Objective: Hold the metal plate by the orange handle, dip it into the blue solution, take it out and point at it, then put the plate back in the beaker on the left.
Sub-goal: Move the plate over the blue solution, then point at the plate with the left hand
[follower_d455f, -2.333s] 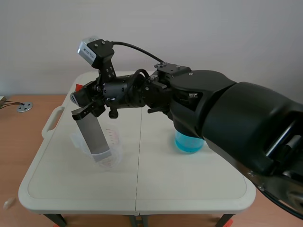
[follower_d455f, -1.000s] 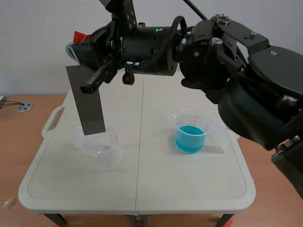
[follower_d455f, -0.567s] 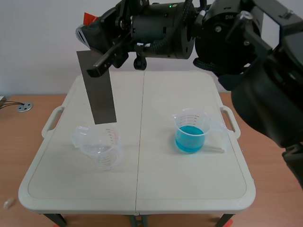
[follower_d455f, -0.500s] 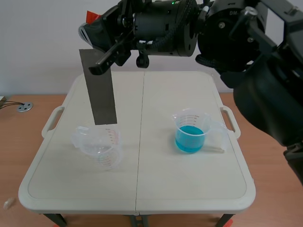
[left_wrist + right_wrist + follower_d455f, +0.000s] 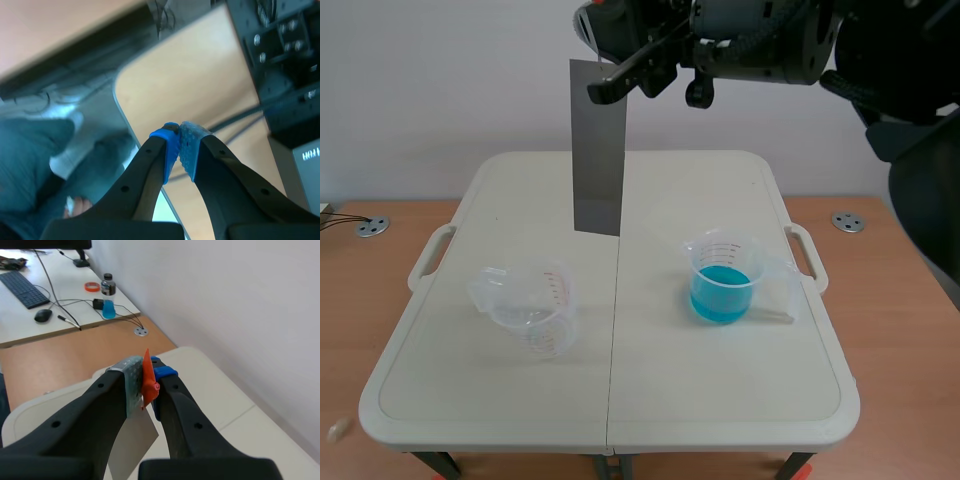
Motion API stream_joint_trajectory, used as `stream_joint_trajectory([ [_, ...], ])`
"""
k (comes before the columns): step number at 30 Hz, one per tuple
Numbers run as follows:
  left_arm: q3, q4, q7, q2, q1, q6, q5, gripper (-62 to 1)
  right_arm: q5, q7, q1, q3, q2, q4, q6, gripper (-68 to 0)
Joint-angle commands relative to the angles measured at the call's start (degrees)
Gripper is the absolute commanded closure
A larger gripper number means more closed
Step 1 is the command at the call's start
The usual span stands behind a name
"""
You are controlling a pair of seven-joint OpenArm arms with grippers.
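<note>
left hand (image 5: 179, 144): pads pressed together, holding nothing
empty beaker (image 5: 525, 312): on counter (image 5: 470, 400), left side
blue solution beaker (image 5: 722, 280): on counter, right
metal plate (image 5: 598, 150): hanging upright above counter middle, clear of both beakers
right hand (image 5: 146, 382): pinching orange handle (image 5: 147, 365)

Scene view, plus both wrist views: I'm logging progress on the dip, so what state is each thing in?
Plate: held by its top, hanging upright in the air, in neither beaker.
Left beaker: upright, looks empty.
Right beaker: upright, part full of blue solution.
Right hand: shut on the plate's orange handle.
Left hand: shut on nothing.
</note>
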Motion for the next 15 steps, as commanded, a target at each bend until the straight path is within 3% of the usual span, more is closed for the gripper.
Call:
stream_joint_trajectory([
  [1, -2.5, 3.4, -0.6, 0.1, 0.4, -0.1, -0.2, -1.9, 0.6, 0.9, 0.7, 1.4, 0.0, 0.7, 0.4, -1.3],
  [10, -12.1, 14.2, 0.5, 0.1, -2.1, -0.1, -1.3, -1.9, 0.7, 0.7, 0.5, 6.6, 3.8, 0.8, 1.4, -1.3],
  [15, -12.8, 15.8, 2.0, -1.4, -8.6, -0.6, -1.9, -1.9, 1.1, 0.6, -1.3, 10.2, 4.8, 0.9, 3.0, -1.3],
])
